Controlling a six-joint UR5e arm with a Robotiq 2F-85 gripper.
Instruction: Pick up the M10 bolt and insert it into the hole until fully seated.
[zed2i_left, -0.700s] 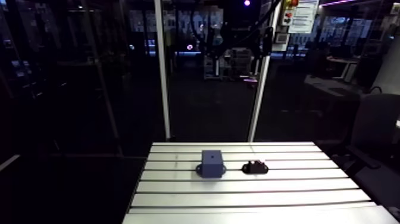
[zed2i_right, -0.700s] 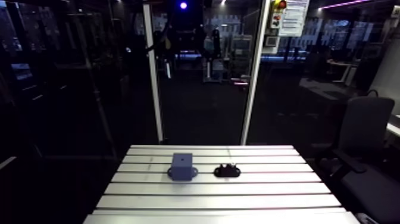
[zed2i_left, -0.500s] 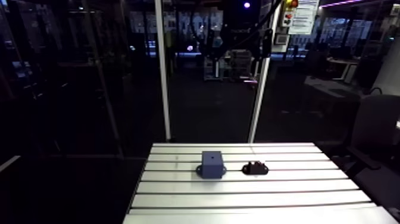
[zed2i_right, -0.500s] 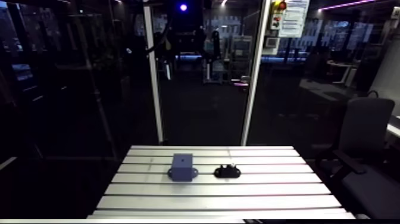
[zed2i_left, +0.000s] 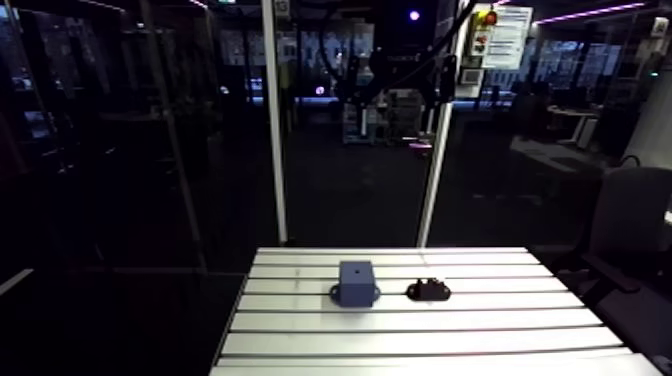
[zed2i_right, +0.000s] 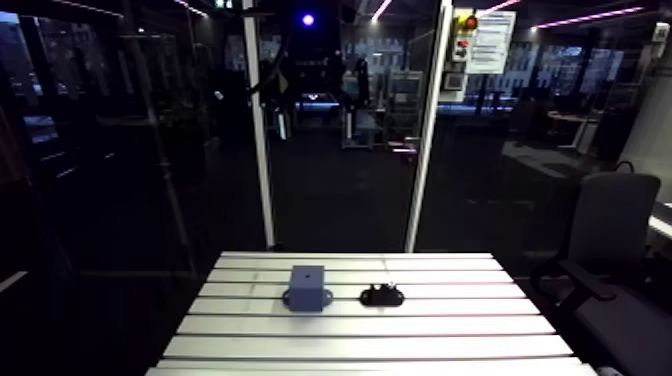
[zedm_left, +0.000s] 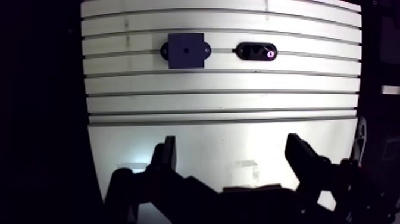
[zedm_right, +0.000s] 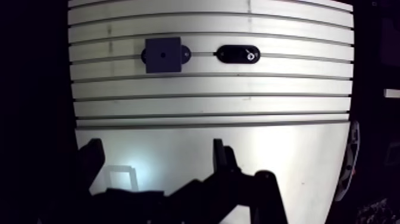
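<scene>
Although seen a little lower in the arm view than just before, must take the blue-grey block (zed2i_left: 355, 281) and the black holder (zed2i_left: 428, 290) as unmoved on the table (zed2i_left: 420, 335): same slots, same gap between them, so only a shift of the camera with the arm. Means nothing gained for the task so far; pick not yet begun. Judged as the approach step, at the very start.

Holding nothing in the gripper (zedm_left: 231, 156): fingers spread wide, with only bare table between them in the wrist view. Hanging over the near part of the table, well apart from both parts, far ahead of the fingers.

Probably the M10 bolt (zedm_left: 270, 54) at that small bright spot on one end of the holder, but too small to tell for sure. Beside the holder and apart from it, the block, with a dark hole (zedm_left: 185, 50) in the middle of its top face.

As for the surface: slotted aluminium, pale and flat, with long grooves across, and a smooth plain strip nearest the gripper. Behind the table only a dim room, no part of the work
</scene>
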